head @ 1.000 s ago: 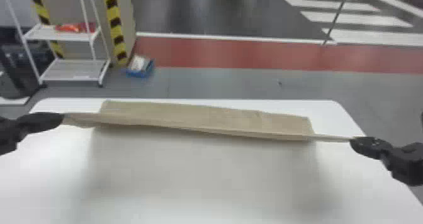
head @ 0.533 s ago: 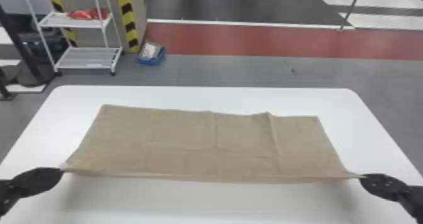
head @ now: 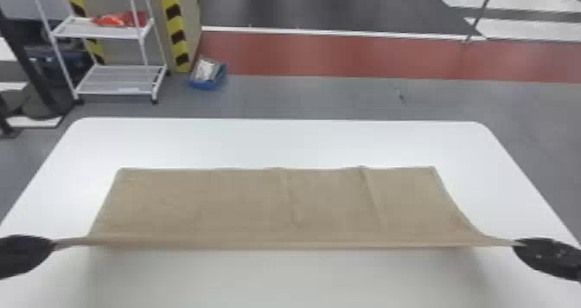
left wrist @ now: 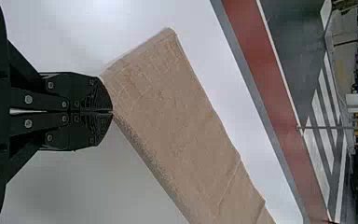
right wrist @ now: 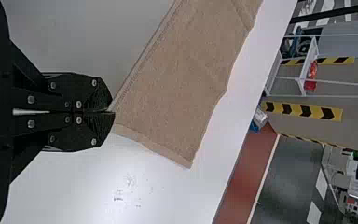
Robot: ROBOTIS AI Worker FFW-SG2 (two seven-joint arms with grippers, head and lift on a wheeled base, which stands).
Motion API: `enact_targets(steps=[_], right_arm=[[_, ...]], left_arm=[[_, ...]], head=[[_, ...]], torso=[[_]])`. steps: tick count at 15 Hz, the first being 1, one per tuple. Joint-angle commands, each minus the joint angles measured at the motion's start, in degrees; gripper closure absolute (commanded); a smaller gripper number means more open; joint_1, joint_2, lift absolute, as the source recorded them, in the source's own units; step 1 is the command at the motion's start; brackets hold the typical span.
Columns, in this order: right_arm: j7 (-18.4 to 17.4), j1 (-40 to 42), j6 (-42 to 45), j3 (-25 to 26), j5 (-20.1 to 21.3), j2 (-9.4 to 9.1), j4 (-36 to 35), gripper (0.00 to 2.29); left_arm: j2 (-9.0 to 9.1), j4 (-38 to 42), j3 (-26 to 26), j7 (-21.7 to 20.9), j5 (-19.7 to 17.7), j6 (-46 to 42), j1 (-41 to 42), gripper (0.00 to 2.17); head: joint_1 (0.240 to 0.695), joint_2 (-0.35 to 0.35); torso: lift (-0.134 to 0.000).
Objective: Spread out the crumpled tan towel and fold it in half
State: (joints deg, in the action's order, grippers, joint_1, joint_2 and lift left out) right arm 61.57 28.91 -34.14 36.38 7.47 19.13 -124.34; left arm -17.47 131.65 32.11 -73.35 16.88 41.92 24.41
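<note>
My left gripper [head: 54, 245] is at the left side of the head view, shut on the near left corner of the tan towel [head: 242, 205]. At the right side, my right gripper [head: 516, 243] is shut on the near right corner. Between them the near edge is stretched straight and raised off the table, while the far part lies spread with a few creases. In the left wrist view the gripper [left wrist: 112, 112] pinches the corner of the towel [left wrist: 172, 116]; the right wrist view has the gripper [right wrist: 112, 112] likewise closed on the towel [right wrist: 182, 79].
The white table [head: 281, 140] extends around the towel on all sides. Past its far edge stand a white shelf rack [head: 121, 80] and a blue box [head: 207, 73] on the floor.
Both grippers have come toward the robot with the towel's near edge. More of the towel shows spread behind that edge, and the head view has shifted.
</note>
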Motion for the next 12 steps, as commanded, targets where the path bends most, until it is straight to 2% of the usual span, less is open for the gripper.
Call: enact_targets(steps=[1,3,5,8,12], right_arm=[[-0.2,-1.6,0.1,0.5,0.0,0.82,0.6,1.58],[-0.2,-5.4,-1.3,-1.9,1.8,1.08,1.5,1.58],[-0.2,-10.5,-5.2,-6.1,4.2,2.05,4.7,1.58],[-0.2,-18.5,-9.2,-11.7,7.5,4.16,12.4,1.58],[-0.2,-26.1,-12.1,-16.6,9.5,5.21,20.3,1.58]], left_arm=[[-1.43,0.5,-0.5,-0.1,2.4,3.2,-1.3,1.29],[-2.22,0.3,-5.0,-0.7,6.0,5.7,-5.4,1.29],[-3.27,-3.4,-12.8,-1.0,11.2,9.2,-12.3,1.29],[-4.24,-13.2,-20.6,-1.0,14.3,14.1,-23.7,1.29],[-4.42,-24.9,-27.7,-0.7,16.6,14.3,-33.2,1.29]], head=[[0.695,-0.086],[0.695,-0.084],[0.695,-0.088],[0.695,-0.102],[0.695,-0.111]], torso=[[-0.124],[-0.124],[-0.124],[-0.124],[-0.124]])
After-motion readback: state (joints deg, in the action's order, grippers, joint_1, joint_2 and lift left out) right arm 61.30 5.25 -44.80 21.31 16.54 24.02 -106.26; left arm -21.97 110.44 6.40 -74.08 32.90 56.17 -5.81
